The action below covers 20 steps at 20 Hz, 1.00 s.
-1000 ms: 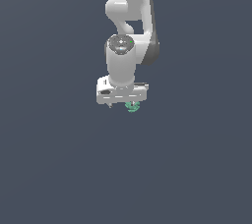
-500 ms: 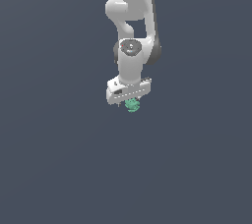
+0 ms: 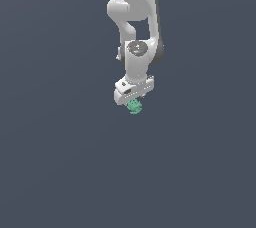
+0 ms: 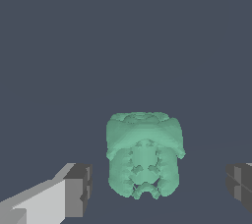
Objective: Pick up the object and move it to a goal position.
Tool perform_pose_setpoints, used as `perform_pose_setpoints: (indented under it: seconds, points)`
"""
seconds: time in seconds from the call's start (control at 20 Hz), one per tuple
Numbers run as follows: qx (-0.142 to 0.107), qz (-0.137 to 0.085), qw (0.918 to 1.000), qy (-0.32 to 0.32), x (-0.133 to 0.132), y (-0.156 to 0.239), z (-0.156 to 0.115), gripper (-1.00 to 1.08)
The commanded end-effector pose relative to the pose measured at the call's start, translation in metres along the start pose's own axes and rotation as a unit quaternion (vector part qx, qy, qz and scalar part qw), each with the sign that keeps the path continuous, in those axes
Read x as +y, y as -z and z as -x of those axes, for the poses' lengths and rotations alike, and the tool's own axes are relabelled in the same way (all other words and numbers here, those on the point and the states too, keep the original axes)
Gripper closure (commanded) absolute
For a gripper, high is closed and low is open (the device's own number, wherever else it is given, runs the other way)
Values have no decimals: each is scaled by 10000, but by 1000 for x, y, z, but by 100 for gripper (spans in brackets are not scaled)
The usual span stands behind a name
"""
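Observation:
The object (image 3: 134,106) is a small teal-green lumpy item sitting just under the white hand in the exterior view. In the wrist view the object (image 4: 142,156) lies between the two dark fingertips (image 4: 78,188), with a clear gap on each side. My gripper (image 3: 133,102) points down over it and is open, touching nothing. The hand covers the object's upper part in the exterior view.
The white arm (image 3: 135,17) comes down from the exterior view's top. Everything around it is a plain dark grey-blue surface (image 3: 60,162) with no other objects or edges in sight.
The hand has turned about its vertical axis and shifted slightly toward the exterior view's right. The object has stayed in place.

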<state>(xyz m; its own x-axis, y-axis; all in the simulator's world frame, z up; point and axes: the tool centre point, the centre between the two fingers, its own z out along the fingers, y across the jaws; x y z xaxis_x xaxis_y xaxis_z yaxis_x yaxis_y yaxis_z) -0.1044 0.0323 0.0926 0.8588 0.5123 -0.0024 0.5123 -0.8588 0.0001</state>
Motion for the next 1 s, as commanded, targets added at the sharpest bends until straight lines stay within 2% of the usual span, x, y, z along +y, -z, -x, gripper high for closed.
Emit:
perform_pose_setpoints:
  seconds: [0.0, 0.35, 0.95]
  points:
    - [10, 0, 10000, 95, -4, -2, 2, -92]
    - [8, -2, 10000, 89, -4, -7, 2, -92]
    - [12, -2, 9999, 112, -4, -50, 3, -92]
